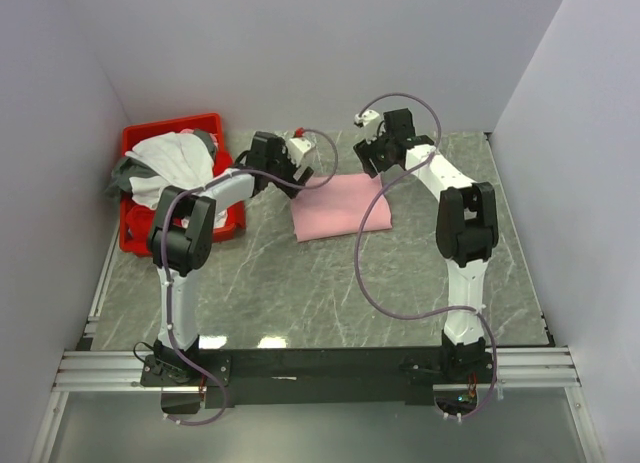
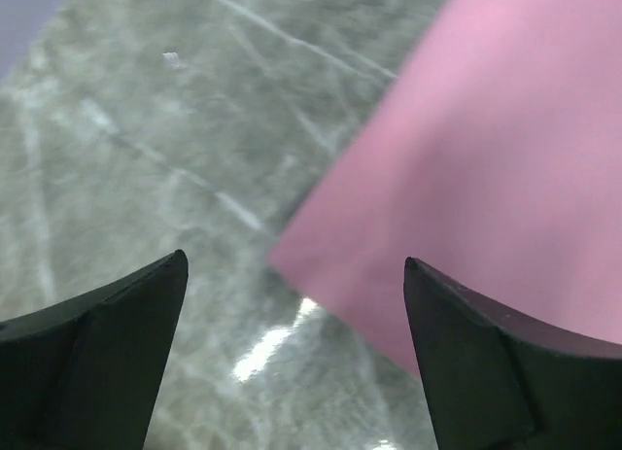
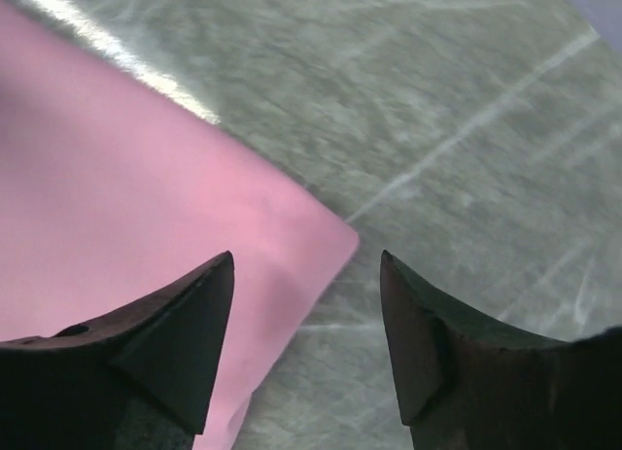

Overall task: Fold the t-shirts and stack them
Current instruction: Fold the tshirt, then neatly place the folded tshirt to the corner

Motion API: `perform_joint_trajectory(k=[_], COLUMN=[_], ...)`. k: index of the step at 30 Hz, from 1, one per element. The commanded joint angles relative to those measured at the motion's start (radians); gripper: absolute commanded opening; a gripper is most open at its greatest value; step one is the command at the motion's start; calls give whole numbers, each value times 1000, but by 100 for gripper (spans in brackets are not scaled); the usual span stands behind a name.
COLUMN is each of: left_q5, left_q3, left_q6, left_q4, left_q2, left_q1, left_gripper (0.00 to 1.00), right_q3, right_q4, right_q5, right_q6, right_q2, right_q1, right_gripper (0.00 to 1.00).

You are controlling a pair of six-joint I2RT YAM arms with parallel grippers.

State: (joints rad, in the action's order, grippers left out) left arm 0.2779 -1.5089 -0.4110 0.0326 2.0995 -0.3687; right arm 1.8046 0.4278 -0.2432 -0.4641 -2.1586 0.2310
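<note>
The overhead camera is showing the whole layout: a folded pink t-shirt point(image 1: 340, 208) is lying flat on the table point(image 1: 300, 293) toward the back middle. The left gripper point(image 1: 300, 171) is hanging at its back left corner and the right gripper point(image 1: 370, 166) at its back right corner. Only this view is taking in the red bin point(image 1: 170, 125) at the back left, where a white t-shirt point(image 1: 180, 158) and a grey t-shirt point(image 1: 118, 181) are lying heaped, the grey one spilling over the rim. The wrist cameras are giving what the overhead cannot. Each is showing its dark fingers point(image 2: 126, 333) spread wide, with only a corner of pink cloth and bare tabletop below them, so both hands are released and gripping nothing. The table is grey-green marbled stone with pale veins, catching streaks of glare. Plain pale walls point(image 1: 300, 43) are closing it in on three sides, and a metal rail point(image 1: 105, 368) is carrying the arm bases at the near edge. Both wrist views are blurring, but the fingertips are clear of the cloth. The left arm point(image 1: 185, 233) is covering part of the bin's near side.
</note>
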Motion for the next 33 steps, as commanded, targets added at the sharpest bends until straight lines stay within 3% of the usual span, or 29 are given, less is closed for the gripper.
perform_joint_trajectory(k=[1, 3, 6, 7, 10, 13, 18, 23, 29, 33], left_q5=[-181, -212, -270, -267, -195, -102, -75, -72, -97, -98], left_q3=[-118, -142, -116, -65, 110, 322, 603, 705, 796, 848], left_q6=[156, 227, 331, 363, 513, 581, 615, 603, 595, 604], left_q4=[1, 20, 35, 36, 6, -26, -22, 75, 125, 109], left_q2=[-67, -131, -261, -303, -485, -674, -970, -1182, -1335, -1378], left_q1=[5, 5, 11, 17, 46, 63, 66, 66, 67, 67], left_gripper=[99, 99, 99, 99, 100, 99, 100, 100, 99, 99], right_q3=[-66, -80, -120, -140, -223, -293, -295, -251, -209, -192], right_q4=[-156, -134, -57, -44, 12, 40, 101, 160, 256, 296], right_q5=[172, 208, -44, -200, -373, -415, -429, -464, -490, -538], right_q6=[158, 218, 338, 396, 446, 461, 455, 463, 475, 473], right_q2=[107, 134, 181, 196, 200, 195, 132, 22, -47, -64], right_q1=[-10, -31, -118, -139, -179, -185, -185, -182, -162, -157], right_gripper=[71, 75, 75, 76, 79, 80, 80, 78, 67, 40])
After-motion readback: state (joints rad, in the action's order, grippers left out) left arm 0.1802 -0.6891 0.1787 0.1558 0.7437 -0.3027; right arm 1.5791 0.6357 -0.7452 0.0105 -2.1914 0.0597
